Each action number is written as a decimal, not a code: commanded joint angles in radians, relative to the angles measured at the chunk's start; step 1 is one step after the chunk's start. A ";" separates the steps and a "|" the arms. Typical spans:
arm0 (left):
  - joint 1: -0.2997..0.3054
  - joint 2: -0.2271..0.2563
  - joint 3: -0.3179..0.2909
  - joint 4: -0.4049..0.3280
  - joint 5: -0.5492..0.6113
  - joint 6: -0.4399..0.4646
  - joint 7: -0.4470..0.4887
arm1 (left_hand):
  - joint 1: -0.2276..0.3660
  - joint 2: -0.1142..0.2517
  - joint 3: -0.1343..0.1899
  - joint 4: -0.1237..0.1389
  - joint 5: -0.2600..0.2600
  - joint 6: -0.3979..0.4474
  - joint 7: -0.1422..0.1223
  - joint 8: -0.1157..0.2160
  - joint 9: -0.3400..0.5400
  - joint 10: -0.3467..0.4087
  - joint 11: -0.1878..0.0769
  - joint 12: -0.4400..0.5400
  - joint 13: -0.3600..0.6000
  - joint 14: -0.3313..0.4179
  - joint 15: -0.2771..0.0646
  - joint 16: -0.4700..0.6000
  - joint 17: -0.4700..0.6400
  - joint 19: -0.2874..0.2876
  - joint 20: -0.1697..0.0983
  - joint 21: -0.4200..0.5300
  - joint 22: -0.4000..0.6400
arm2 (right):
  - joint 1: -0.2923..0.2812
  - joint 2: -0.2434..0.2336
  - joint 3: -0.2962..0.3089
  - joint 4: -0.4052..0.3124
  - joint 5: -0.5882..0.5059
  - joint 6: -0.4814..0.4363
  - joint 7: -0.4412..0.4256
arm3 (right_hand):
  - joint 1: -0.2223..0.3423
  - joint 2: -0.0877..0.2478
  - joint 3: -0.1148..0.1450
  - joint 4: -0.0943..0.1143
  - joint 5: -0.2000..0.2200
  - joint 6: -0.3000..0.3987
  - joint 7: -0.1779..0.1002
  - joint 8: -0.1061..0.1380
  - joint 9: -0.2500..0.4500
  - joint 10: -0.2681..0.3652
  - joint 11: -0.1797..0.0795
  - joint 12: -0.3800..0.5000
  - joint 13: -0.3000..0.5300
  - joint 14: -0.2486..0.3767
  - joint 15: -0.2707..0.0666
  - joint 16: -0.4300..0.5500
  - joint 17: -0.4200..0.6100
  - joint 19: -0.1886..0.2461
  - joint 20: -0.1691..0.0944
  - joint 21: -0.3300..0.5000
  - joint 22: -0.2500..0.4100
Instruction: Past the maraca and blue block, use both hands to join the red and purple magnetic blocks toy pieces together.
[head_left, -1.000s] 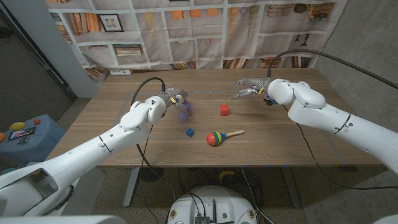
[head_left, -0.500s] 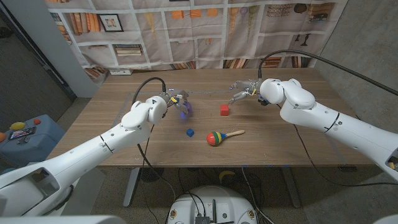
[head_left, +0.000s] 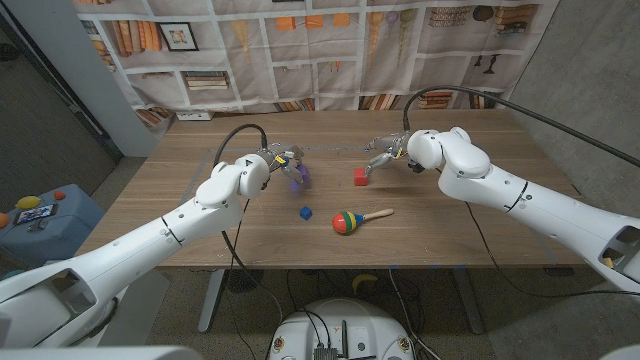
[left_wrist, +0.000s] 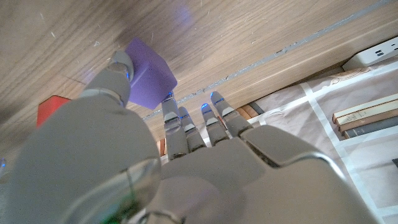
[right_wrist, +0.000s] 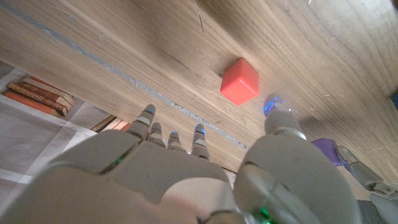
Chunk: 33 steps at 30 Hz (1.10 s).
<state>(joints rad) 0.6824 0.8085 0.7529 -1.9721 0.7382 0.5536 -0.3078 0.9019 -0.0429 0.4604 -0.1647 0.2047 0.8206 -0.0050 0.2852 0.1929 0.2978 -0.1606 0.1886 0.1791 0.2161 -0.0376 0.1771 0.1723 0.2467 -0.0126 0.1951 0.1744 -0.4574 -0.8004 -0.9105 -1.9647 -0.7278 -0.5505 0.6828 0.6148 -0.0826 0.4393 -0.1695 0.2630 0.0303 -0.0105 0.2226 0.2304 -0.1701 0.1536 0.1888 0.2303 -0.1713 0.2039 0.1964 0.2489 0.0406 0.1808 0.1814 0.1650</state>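
The purple block (head_left: 297, 177) sits pinched at the fingertips of my left hand (head_left: 280, 160), left of the table's middle. In the left wrist view the thumb (left_wrist: 118, 65) presses on the purple block (left_wrist: 149, 71), and the red block (left_wrist: 53, 112) shows beyond it. The red block (head_left: 360, 176) lies on the table, with my right hand (head_left: 386, 150) open just behind and to its right, fingers spread and not touching it. The right wrist view has the red block (right_wrist: 239, 81) ahead of the fingertips (right_wrist: 199, 134) and the purple block (right_wrist: 326, 149) further off.
A small blue block (head_left: 305, 212) and a striped maraca (head_left: 350, 220) lie nearer the front edge, in front of both blocks. Bare wooden table (head_left: 450, 225) spreads to the right and front. A bookshelf-print backdrop hangs behind the far edge.
My right hand has moved left along the far side of the table, closing in on the red block. The left hand and purple block have stayed put.
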 joint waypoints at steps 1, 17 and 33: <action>-0.001 0.003 0.011 -0.009 -0.006 0.010 -0.004 | 0.004 0.017 -0.005 0.001 0.005 0.114 -0.065 0.005 0.004 -0.003 0.000 0.002 0.002 -0.004 -0.053 0.003 0.002 -0.006 0.000 -0.002 0.004 | 0.015 0.049 -0.019 0.056 -0.054 0.022 0.053 | 0.010 -0.003 0.008 -0.001 0.008 0.004 0.002 0.012 0.004 -0.015 0.004 0.008 0.006 -0.036 0.006 0.005 0.002 0.004 0.007 0.004 0.004; 0.001 -0.002 0.018 -0.005 -0.014 0.018 0.003 | 0.005 0.021 -0.010 -0.001 0.006 0.122 -0.068 0.000 0.005 -0.003 0.000 0.003 0.002 -0.004 -0.053 0.005 0.002 -0.007 0.001 -0.001 0.004 | 0.028 0.101 -0.045 0.132 -0.086 0.053 0.050 | 0.026 0.005 0.018 0.000 0.019 0.032 -0.004 0.030 0.013 -0.004 -0.002 0.020 0.010 -0.025 0.000 0.014 0.002 0.018 0.001 0.010 0.004; 0.000 -0.001 0.022 -0.004 -0.023 0.024 0.008 | 0.008 0.026 -0.013 -0.002 0.008 0.122 -0.069 -0.007 0.006 -0.008 0.002 0.003 0.002 -0.006 -0.051 0.005 0.002 -0.010 0.002 0.000 0.004 | 0.021 0.135 -0.053 0.186 -0.089 0.039 -0.001 | 0.052 0.007 0.027 -0.003 0.025 0.087 -0.035 0.064 0.026 0.027 -0.012 0.037 0.015 0.010 -0.017 0.031 0.004 0.059 -0.007 0.020 0.004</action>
<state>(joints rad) 0.6825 0.8066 0.7721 -1.9782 0.7212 0.5730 -0.3049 0.8966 -0.0376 0.4511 -0.1688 0.2046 0.8206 -0.0050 0.2775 0.1935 0.2941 -0.1568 0.1888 0.1791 0.2162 -0.0376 0.1773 0.1724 0.2414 -0.0072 0.1951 0.1744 -0.4302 -0.6866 -0.9560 -1.8106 -0.8068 -0.5002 0.7240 0.6500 -0.0705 0.4559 -0.1722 0.2824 0.1007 -0.0410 0.2769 0.2521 -0.1550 0.1394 0.2157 0.2404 -0.1676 0.1924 0.2186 0.2487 0.0847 0.1726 0.1929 0.1650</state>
